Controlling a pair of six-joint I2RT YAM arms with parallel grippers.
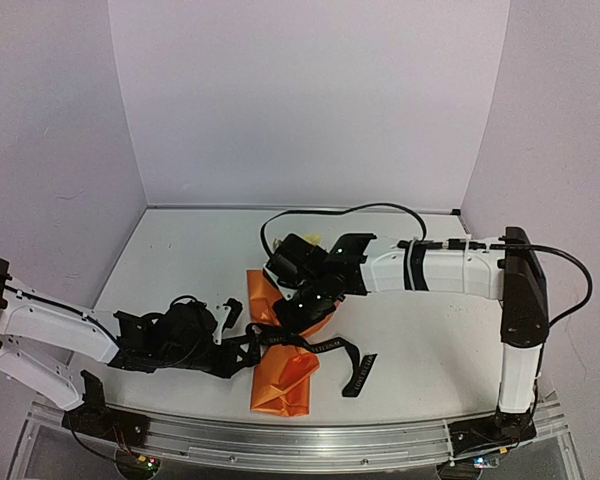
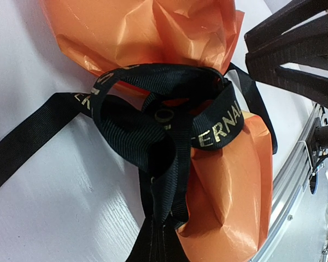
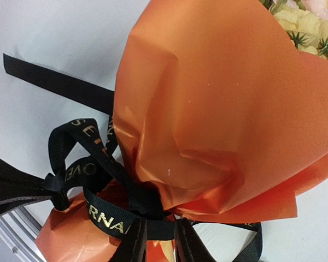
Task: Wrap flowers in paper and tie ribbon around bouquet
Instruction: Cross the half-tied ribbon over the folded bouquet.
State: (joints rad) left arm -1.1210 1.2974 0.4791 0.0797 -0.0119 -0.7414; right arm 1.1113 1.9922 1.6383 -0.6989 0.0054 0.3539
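- Left fingers are clamped on the ribbon, which loops the bouquet lying on the desk.
- Right fingers straddle the ribbon's crossing, slightly parted; I cannot tell whether they pinch it.
- Best to draw both ends apart evenly, keeping the loop at the bouquet's neck.

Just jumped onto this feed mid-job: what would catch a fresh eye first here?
The bright orange bouquet dominates, lying near the front of the table between the arms, with pale yellow flowers peeking from its wide end in the right wrist view. Next is the black ribbon with light lettering, looped around the cone's narrow waist, one strand pinched in the left gripper.
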